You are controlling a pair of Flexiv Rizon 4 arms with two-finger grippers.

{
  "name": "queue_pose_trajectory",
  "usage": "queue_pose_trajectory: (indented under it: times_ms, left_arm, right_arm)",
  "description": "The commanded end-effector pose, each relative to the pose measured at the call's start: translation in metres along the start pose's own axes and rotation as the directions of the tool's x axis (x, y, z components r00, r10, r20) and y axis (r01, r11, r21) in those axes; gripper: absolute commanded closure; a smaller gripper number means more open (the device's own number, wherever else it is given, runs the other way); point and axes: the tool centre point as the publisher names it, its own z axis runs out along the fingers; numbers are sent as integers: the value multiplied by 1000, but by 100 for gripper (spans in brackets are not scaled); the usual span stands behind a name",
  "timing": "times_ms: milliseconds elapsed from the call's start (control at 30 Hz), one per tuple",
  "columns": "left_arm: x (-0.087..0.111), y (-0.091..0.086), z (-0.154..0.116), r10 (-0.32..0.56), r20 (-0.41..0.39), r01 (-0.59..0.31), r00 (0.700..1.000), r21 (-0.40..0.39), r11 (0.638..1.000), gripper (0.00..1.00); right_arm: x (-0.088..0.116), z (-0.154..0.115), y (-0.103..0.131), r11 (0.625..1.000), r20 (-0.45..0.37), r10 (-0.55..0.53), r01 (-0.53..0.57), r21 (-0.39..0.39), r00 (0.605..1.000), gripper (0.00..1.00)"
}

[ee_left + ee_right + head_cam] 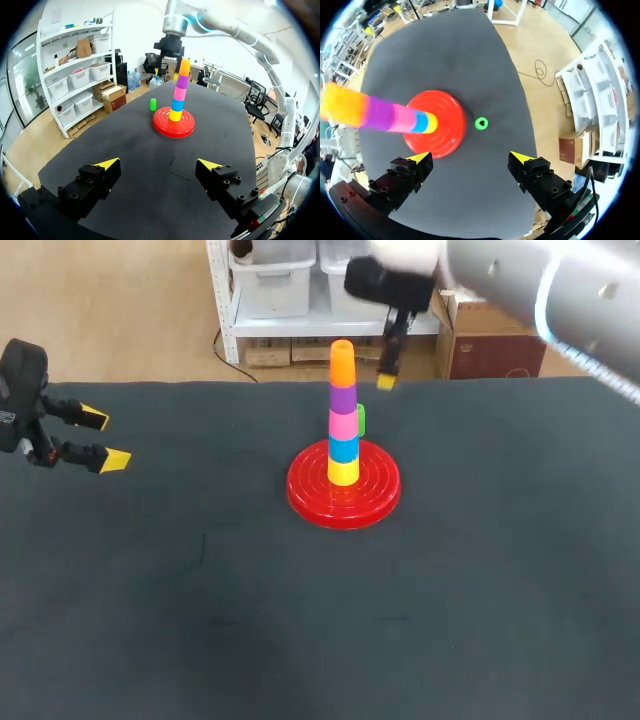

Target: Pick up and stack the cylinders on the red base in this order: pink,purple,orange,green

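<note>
The red base [343,502] stands mid-table and carries a post of yellow, blue, pink [343,424], purple [343,398] and orange [342,360] cylinders, orange on top. A green cylinder [360,420] stands upright on the table just behind the post, beyond the base's rim [451,142]. My right gripper [470,158] hangs open and empty high above, with the green cylinder [481,123] ahead of its fingers and the stack off to one side. One of its fingertips [385,383] shows behind the stack. My left gripper [104,439] is open and empty at the table's left side, far from the base [173,129].
Dark table cloth surrounds the base on all sides. The table's far edge runs close behind the green cylinder [153,104]. My right arm [560,290] comes in over the far right corner.
</note>
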Motion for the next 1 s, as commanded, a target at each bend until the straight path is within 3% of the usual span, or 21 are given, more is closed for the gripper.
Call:
queue_pose_trajectory:
  times_ms: [33,267,700,1000]
  left_arm:
    - [2,1,1,3,4,-3,1000,1,1000,0]
    - [2,1,1,3,4,-3,1000,1,1000,0]
    - [2,1,1,3,4,-3,1000,1,1000,0]
    - [2,1,1,3,4,-3,1000,1,1000,0]
  right_arm:
    - [-1,39,-14,999,15,26,-25,-31,1000,0]
    - [-4,59,-24,997,19,56,-55,-53,998,0]
    - [-37,75,-50,999,-51,25,-27,-47,998,0]
    - [-40,86,-57,997,-56,17,-21,-77,998,0]
